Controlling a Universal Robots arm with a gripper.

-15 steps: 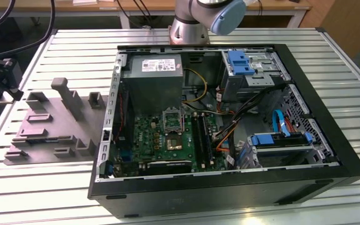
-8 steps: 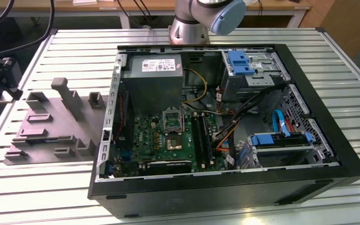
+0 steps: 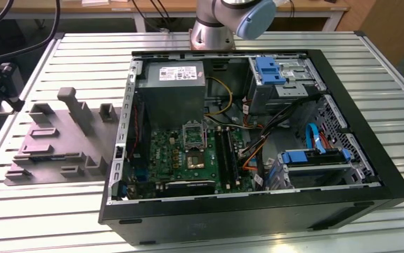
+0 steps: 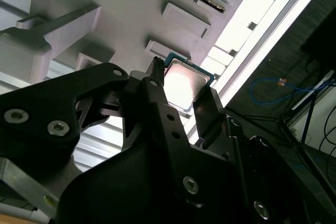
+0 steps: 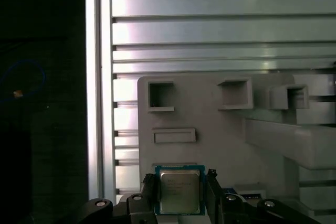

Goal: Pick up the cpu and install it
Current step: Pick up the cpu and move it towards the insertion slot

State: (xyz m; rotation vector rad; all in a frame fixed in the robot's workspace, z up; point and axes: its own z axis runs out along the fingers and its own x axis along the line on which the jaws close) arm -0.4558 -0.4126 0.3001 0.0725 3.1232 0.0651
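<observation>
In the exterior view I see the arm [image 3: 223,21] rising from the far edge of the slatted tabletop [image 3: 47,211]. The grey fixture [image 3: 54,142] lies to the exterior view's left of the open computer case [image 3: 258,221]. In the second wrist view the gripper [image 4: 181,85] pinches the cpu [image 4: 186,80] by opposite edges, over the fixture. In the first wrist view the cpu [image 5: 179,191] sits between the fingers [image 5: 149,187]. It looks held well above the fixture.

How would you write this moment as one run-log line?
step: pick up | gripper: shut on cpu | cpu: held above grey fixture | install: not yet done
</observation>
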